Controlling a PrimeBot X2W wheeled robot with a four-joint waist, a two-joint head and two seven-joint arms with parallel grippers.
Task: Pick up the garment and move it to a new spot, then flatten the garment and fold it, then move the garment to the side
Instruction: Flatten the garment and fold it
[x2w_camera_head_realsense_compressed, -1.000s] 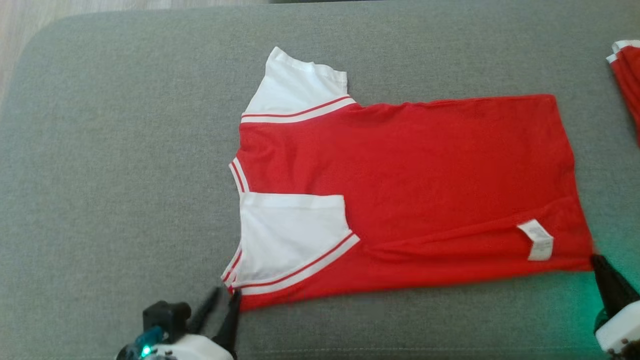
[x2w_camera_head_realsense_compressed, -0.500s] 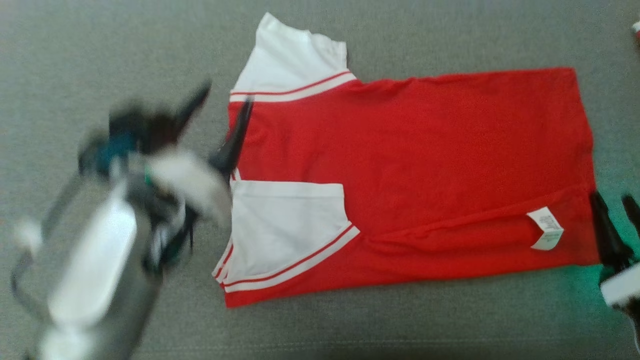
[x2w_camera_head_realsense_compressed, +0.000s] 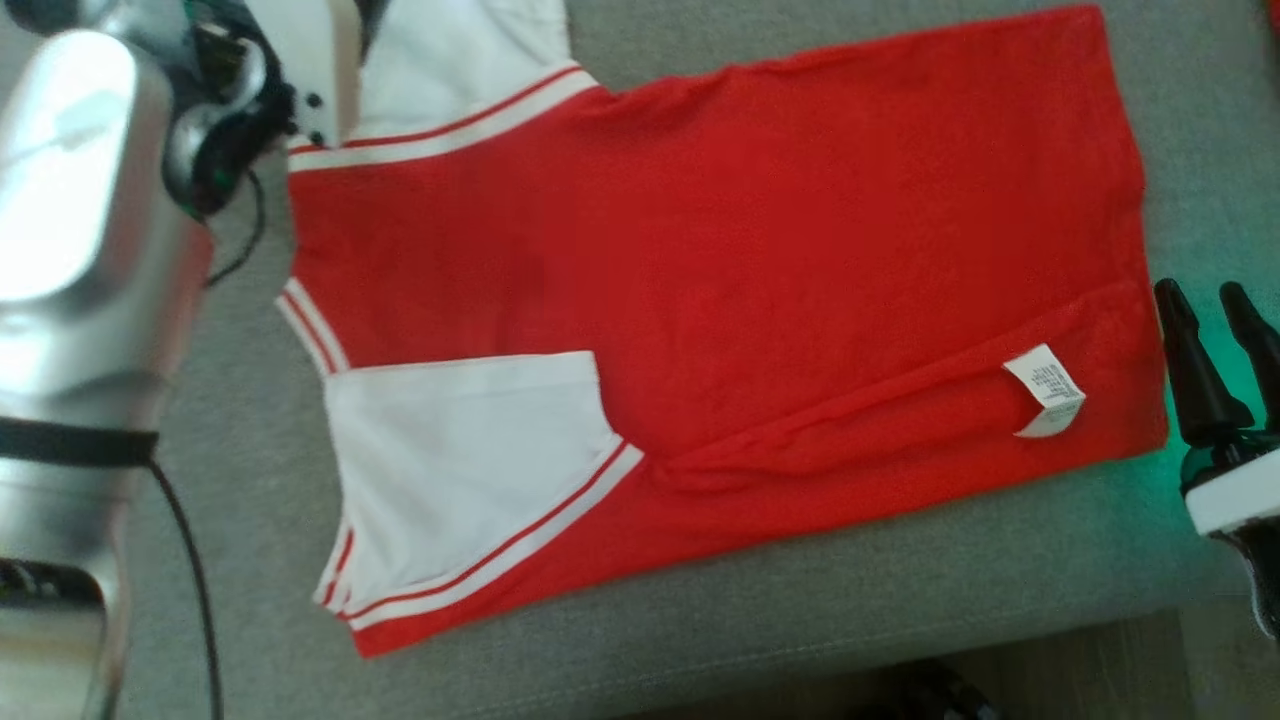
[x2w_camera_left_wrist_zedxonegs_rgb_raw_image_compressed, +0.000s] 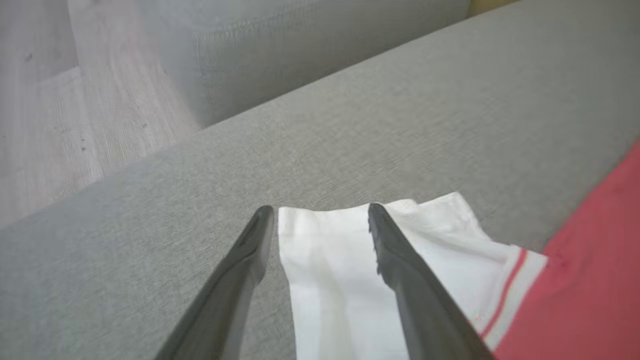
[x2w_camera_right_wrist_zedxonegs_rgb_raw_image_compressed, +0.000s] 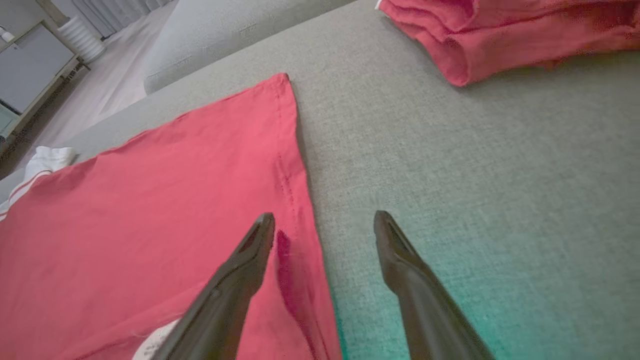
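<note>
A red garment (x2w_camera_head_realsense_compressed: 750, 250) with white sleeves lies flat on the grey cushion (x2w_camera_head_realsense_compressed: 900, 600), a white label (x2w_camera_head_realsense_compressed: 1045, 390) near its right hem. My left arm (x2w_camera_head_realsense_compressed: 80, 200) reaches to the far white sleeve (x2w_camera_left_wrist_zedxonegs_rgb_raw_image_compressed: 340, 260). The left gripper (x2w_camera_left_wrist_zedxonegs_rgb_raw_image_compressed: 320, 210) is open, one finger on each side of the sleeve's left edge, tips level with its end. Beside the hem stands my right gripper (x2w_camera_head_realsense_compressed: 1205, 300), open. In the right wrist view the right gripper (x2w_camera_right_wrist_zedxonegs_rgb_raw_image_compressed: 324, 216) straddles the hem edge of the garment (x2w_camera_right_wrist_zedxonegs_rgb_raw_image_compressed: 150, 200), with the left finger over the red cloth.
A folded red pile (x2w_camera_right_wrist_zedxonegs_rgb_raw_image_compressed: 500, 35) lies on the cushion beyond the right gripper. The cushion's front edge and wooden floor (x2w_camera_head_realsense_compressed: 1100, 660) show at the lower right. Past the far sleeve are another grey cushion (x2w_camera_left_wrist_zedxonegs_rgb_raw_image_compressed: 300, 50) and the floor (x2w_camera_left_wrist_zedxonegs_rgb_raw_image_compressed: 50, 125).
The head camera has shifted. My left arm swung from the garment's near corner up to the far white sleeve. My right gripper moved up along the hem and opened.
</note>
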